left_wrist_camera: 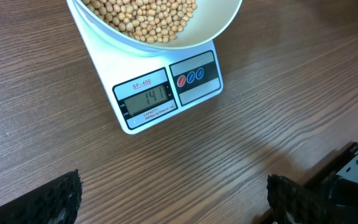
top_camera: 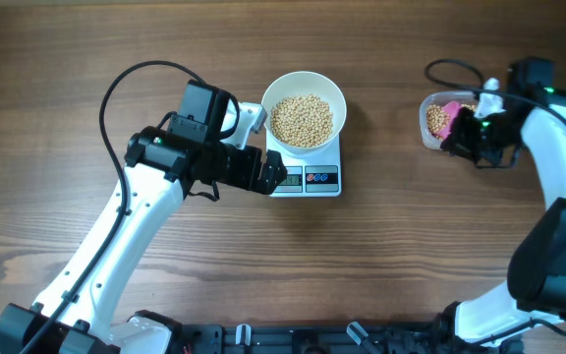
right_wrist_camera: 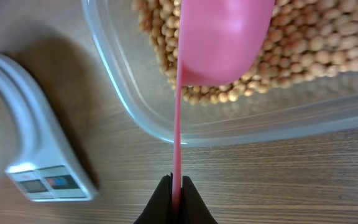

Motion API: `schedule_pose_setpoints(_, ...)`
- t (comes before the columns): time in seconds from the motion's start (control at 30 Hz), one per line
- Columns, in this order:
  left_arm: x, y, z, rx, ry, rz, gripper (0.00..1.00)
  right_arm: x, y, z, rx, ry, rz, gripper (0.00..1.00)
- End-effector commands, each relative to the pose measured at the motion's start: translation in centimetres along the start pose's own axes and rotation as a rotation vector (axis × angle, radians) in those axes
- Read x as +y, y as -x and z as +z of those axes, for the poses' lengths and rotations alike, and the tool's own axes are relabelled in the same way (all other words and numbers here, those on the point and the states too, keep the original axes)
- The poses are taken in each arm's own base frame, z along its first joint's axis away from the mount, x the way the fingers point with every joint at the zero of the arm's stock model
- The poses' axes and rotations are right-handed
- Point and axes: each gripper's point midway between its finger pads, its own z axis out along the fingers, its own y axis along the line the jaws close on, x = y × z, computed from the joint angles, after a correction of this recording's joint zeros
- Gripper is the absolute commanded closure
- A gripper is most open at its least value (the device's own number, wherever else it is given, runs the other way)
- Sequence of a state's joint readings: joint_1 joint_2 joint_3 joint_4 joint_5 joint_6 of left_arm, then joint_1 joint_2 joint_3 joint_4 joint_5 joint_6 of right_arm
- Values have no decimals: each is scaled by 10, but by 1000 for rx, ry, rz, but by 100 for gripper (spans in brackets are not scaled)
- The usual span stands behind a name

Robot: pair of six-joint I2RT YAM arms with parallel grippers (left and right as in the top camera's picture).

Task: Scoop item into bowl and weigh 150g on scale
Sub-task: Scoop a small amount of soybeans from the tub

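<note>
Beans (top_camera: 301,120) fill the bowl (top_camera: 339,98) on the scale (top_camera: 308,180), which reads 141, so a small top-up remains; the right pincer (right_wrist_camera: 176,186) grasps the pink scoop (right_wrist_camera: 222,37) over the container (right_wrist_camera: 229,127), and the left pincer (left_wrist_camera: 174,202) hangs released.

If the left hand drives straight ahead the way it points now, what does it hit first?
Probably the scale, at its front edge by the display. The bowl of beans sits on it just beyond. The left hand is open; depth is hard to judge.
</note>
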State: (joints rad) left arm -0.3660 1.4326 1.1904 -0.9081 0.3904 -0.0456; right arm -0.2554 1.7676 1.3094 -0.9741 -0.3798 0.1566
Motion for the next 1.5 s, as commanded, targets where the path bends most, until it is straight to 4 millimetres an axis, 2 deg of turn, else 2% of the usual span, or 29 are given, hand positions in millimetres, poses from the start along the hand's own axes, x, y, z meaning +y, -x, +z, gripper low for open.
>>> schedule_pose_setpoints(0.0, -2, 2, 0, -1, -10, 16, 0, 10, 3, -3, 18, 173, 69, 96)
schedule_pose_setpoints(0.13, -2, 2, 0, -1, -9, 16, 0, 3, 5, -9, 11, 201, 124, 96)
schedule_pose_setpoints(0.33, -2, 2, 0, -1, -9, 16, 0, 3, 7, -17, -8, 221, 129, 96)
schedule_pose_setpoints(0.53, -2, 2, 0, -1, -9, 16, 0, 5, 9, -45, -83, 219, 120, 96)
schedule_pose_setpoints(0.63, -2, 2, 0, -1, -10, 16, 0, -1, 1, -51, -60, 227, 158, 96)
schedule_pose_setpoints(0.9, -2, 2, 0, -1, -10, 16, 0, 18, -5, -63, -35, 397, 149, 96)
schedule_pose_setpoints(1.13, -2, 2, 0, -1, -10, 16, 0, 24, -13, -65, -17, 432, 87, 96)
schedule_pose_setpoints(1.47, -2, 2, 0, -1, -10, 16, 0, 71, -15, -97, -71, 756, -82, 96)
